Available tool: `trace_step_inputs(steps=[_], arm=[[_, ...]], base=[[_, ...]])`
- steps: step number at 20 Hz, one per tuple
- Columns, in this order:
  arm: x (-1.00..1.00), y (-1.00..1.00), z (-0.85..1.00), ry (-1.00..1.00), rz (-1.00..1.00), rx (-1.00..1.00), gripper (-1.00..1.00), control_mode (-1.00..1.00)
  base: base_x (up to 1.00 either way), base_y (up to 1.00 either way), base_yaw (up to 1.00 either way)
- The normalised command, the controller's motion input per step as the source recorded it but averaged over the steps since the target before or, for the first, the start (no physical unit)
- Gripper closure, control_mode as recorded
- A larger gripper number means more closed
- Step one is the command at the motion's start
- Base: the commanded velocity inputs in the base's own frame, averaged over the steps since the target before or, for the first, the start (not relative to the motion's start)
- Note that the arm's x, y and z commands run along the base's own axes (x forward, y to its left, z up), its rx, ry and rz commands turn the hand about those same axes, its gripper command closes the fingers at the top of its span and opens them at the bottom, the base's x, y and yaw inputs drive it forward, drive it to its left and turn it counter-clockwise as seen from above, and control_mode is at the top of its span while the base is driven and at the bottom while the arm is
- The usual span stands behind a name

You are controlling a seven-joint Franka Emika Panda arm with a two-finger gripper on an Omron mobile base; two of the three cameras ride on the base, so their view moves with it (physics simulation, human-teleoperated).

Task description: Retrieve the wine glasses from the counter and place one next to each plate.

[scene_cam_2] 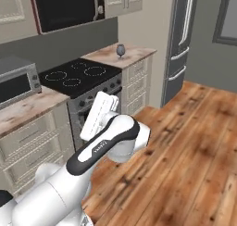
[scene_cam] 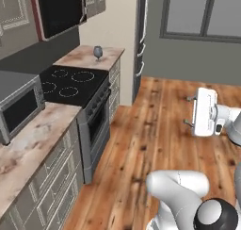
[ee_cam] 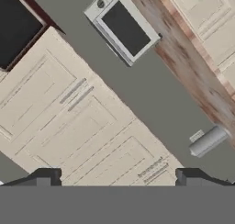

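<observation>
Veining across beige counter, wooden floor

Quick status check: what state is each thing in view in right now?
wine glass: upright on the counter beyond the stovetop, untouched
gripper: jaws open, holding nothing
stovetop: bare, nothing on the burners
oven door: shut
countertop microwave: door shut
fridge: doors shut

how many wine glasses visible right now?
1. A wine glass stands on the counter section beyond the stovetop, near the fridge. A second one is not visible in these views; it may be out of frame.
</observation>
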Motion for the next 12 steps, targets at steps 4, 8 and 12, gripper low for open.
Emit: trace_step_inputs(steps=[4,8,12], arm=[[0.00,0.00,0.00,0.00,0.00,0.00,-1.00,1.00],[0.00,0.00,0.00,0.00,0.00,0.00,-1.00,1.00],[0.00,0.00,0.00,0.00,0.00,0.00,-1.00,1.00]], base=[[1.00,-0.21,0.18],[1.00,-0.36,0.21],[1.00,-0.32,0.27]])
